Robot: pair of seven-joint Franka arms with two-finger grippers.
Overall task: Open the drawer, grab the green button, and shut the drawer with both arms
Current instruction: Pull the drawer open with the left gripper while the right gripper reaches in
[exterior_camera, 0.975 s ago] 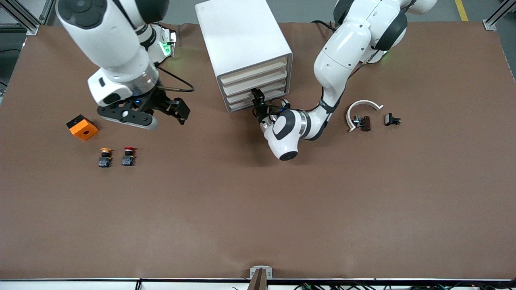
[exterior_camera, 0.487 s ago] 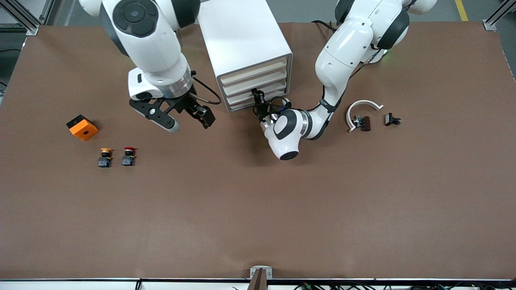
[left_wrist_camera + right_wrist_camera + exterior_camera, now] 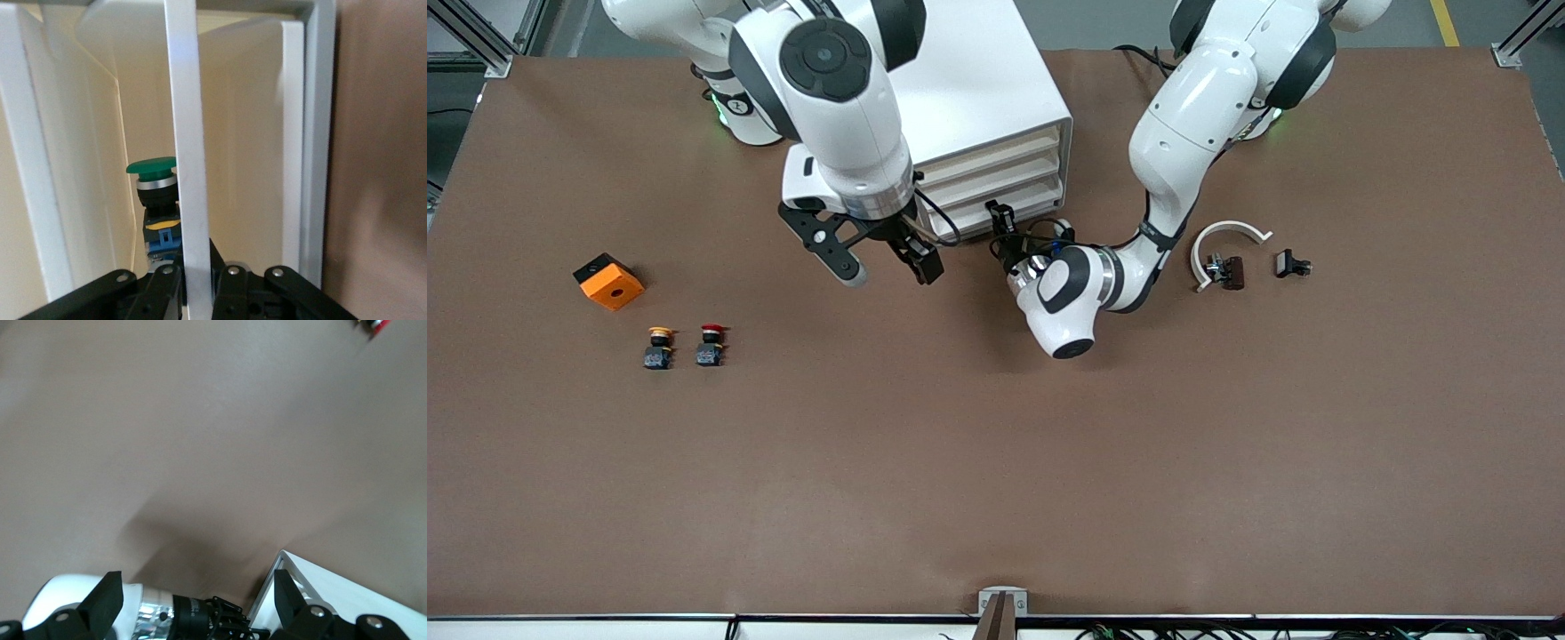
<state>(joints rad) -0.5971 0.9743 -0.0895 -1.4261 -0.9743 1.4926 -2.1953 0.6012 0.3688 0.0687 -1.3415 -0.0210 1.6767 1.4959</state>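
White drawer front point(image 3: 187, 167) is pinched by the closed left gripper point(image 3: 197, 277); the green button point(image 3: 155, 193) sits just inside. A straight pull is needed next. Right gripper point(image 3: 885, 262), spread empty, hovers alongside.

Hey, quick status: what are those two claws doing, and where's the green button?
Left gripper shut on the drawer front. Right gripper open, over the table in front of the cabinet. Green button inside the drawer, not yet reachable.
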